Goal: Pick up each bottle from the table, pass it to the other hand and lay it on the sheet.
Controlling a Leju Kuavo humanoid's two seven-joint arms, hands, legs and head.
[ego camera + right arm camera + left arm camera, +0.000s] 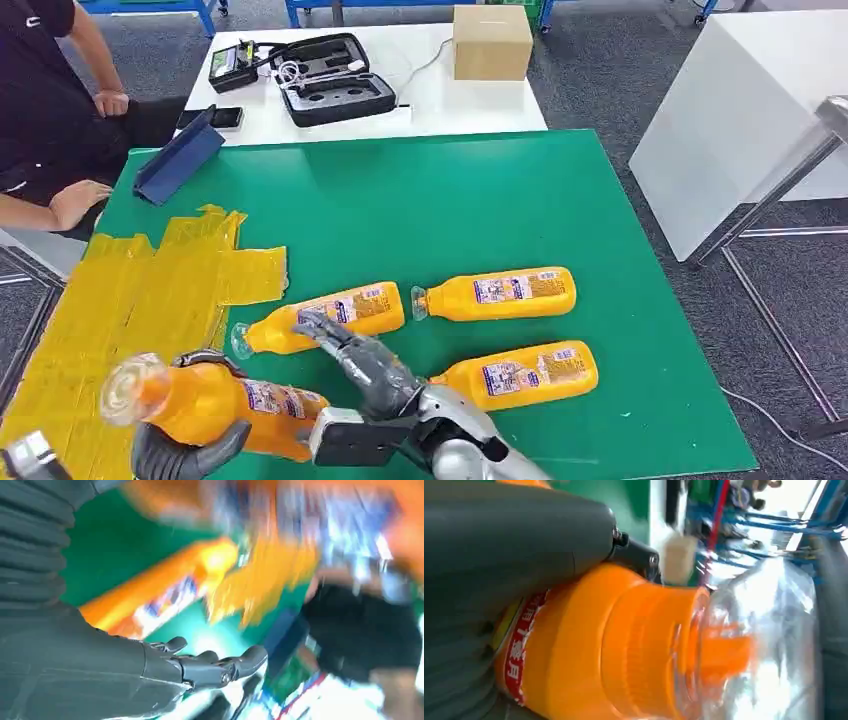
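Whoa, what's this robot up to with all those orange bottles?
The robot's left hand holds one orange bottle over the near edge of the green table, beside the yellow sheet. Its right hand is open, fingers spread, reaching over the table next to that bottle. Three more bottles lie on their sides on the green surface. None lies on the sheet yet. A person sits at the far left corner.

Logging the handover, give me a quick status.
Left hand holds one bottle above the yellow sheet. Right hand open, empty. Three bottles lie on the green table.
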